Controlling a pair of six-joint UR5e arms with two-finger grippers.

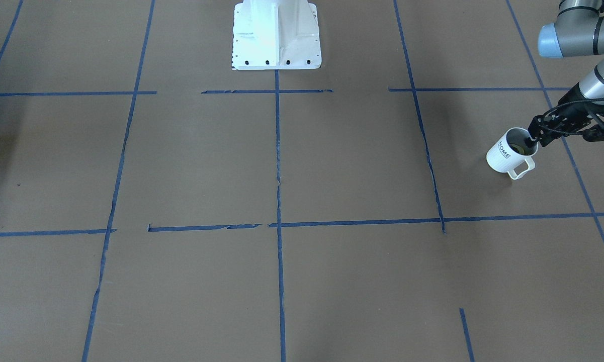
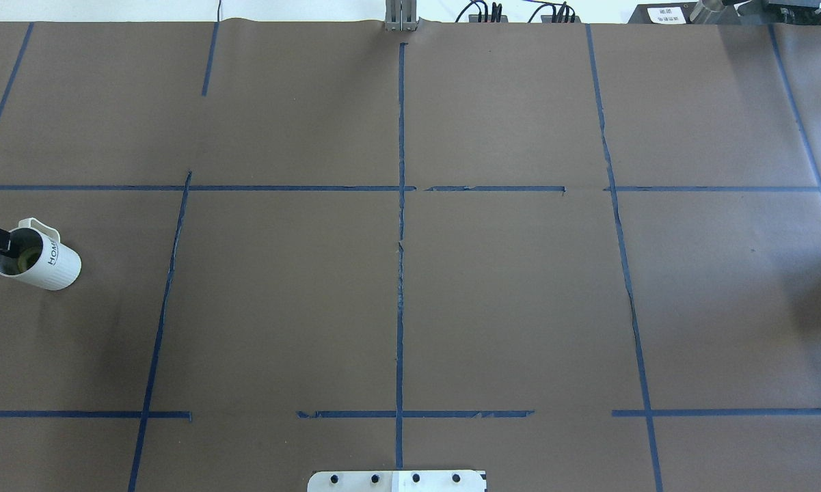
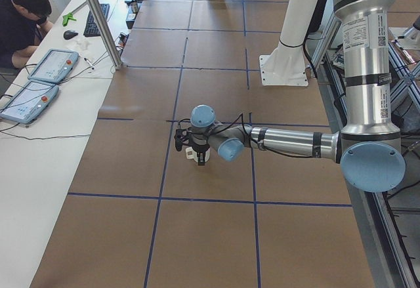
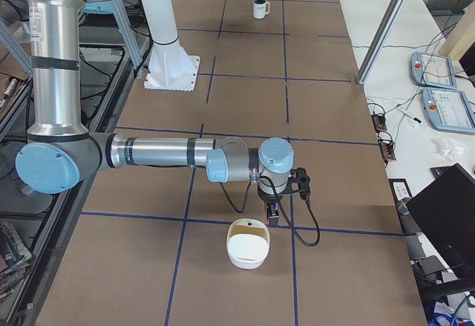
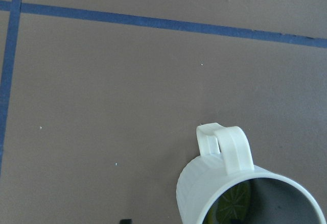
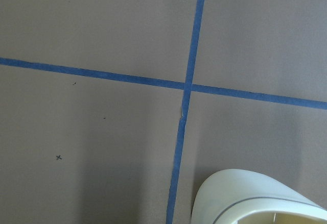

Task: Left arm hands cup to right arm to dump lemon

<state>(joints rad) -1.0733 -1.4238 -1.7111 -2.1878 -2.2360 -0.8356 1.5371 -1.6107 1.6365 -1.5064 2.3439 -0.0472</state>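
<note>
Status, reading the overhead view from 9 o'clock across to 3 o'clock:

- 9 o'clock edge of table: cup looks upright on the brown surface, as far as I can judge; lift-off isn't evident. Handle sits at the cup's 12 o'clock in the overhead view.
- lemon is inside the cup, low against the grey wall. The left wrist view confirms it. Nothing dumped.
- left gripper comes in over the mouth. One finger is down inside and the other is outside the wall, so it reads as closing on the rim. Left arm is stretched low across the table to reach it.
- Centre: neither arm is over it in the overhead or front views.
- 3 o'clock end: right arm shows only in the right-side view, reaching out low, well apart from the cup. Right gripper points down. Can't tell whether its fingers are spread or together, and its wrist camera shows no fingertips.
- cream bowl sits just beside that gripper, at its 7 o'clock. Probably the dump target, but that's a guess.

Progress call: early. The grasp is still being made, and that's all.

Left to do:
- finish the grasp
- lift
- carry toward centre
- hand-over
- right arm tips the lemon out

Watch item: a rim pinch is a thin hold, so the cup could swing during the carry.
</note>
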